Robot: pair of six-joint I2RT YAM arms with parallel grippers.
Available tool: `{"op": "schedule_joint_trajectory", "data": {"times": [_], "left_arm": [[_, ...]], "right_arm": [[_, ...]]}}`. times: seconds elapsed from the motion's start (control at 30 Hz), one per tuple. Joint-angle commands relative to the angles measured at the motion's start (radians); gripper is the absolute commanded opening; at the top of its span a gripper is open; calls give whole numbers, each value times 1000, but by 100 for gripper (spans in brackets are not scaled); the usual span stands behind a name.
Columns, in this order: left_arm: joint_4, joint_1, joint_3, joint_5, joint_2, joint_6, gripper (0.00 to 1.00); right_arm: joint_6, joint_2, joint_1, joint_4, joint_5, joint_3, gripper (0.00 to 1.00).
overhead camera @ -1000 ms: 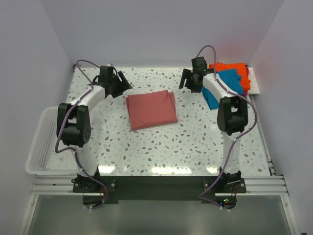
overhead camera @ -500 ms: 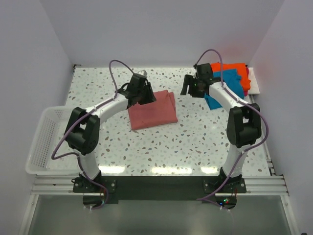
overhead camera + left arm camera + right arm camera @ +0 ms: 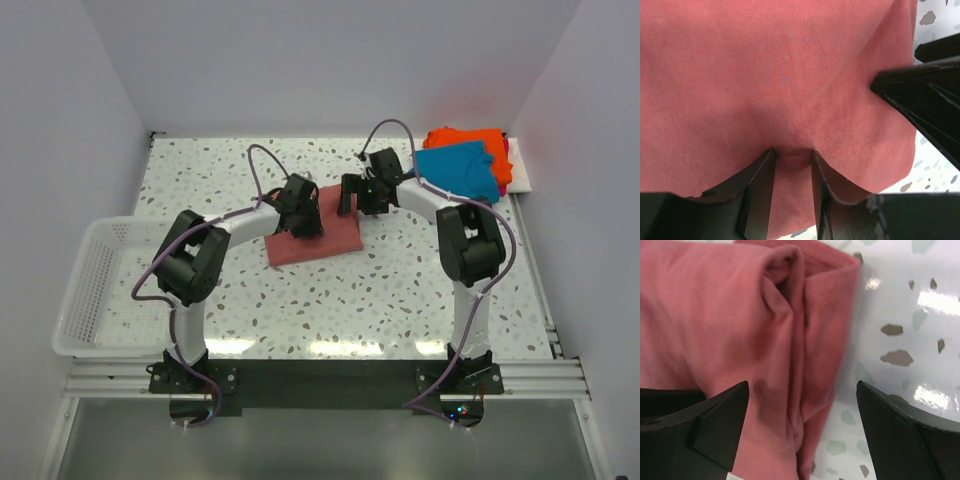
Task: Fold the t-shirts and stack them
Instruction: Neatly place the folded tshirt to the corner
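Left gripper point(image 3: 306, 226): jaws almost together, pinching small ridge of dusty-red shirt point(image 3: 335, 238), which lies folded mid-counter, toward far edge. Cloth looks soft and light, layers probably slip; you grip all layers at edge. Right gripper point(image 3: 352, 200): jaws wide apart over shirt's right edge.

Robotics lab test cell; boxed in by bare pale walls point(image 3: 330, 70); speckled tabletop point(image 3: 340, 290) fronted by aluminium rail point(image 3: 330, 378); left arm point(image 3: 185, 265) and right arm point(image 3: 470, 250) bolted there.
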Motion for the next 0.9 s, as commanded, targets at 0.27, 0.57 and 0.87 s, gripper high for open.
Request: {"op": "schedule_joint_trajectory", "data": {"times": [0.27,0.57,0.87], "left_arm": [[5,-1,22,-11,-1,-2,39],[-177,3,195,-134,-94,61,41],[-245,23,126,-143,-294,150,42]], "right_arm": [[34,85,101,35,121,56,63],[-74,40,99,-98,360,77,0],[-374,-38,-38,-215,619,224,0]]}}
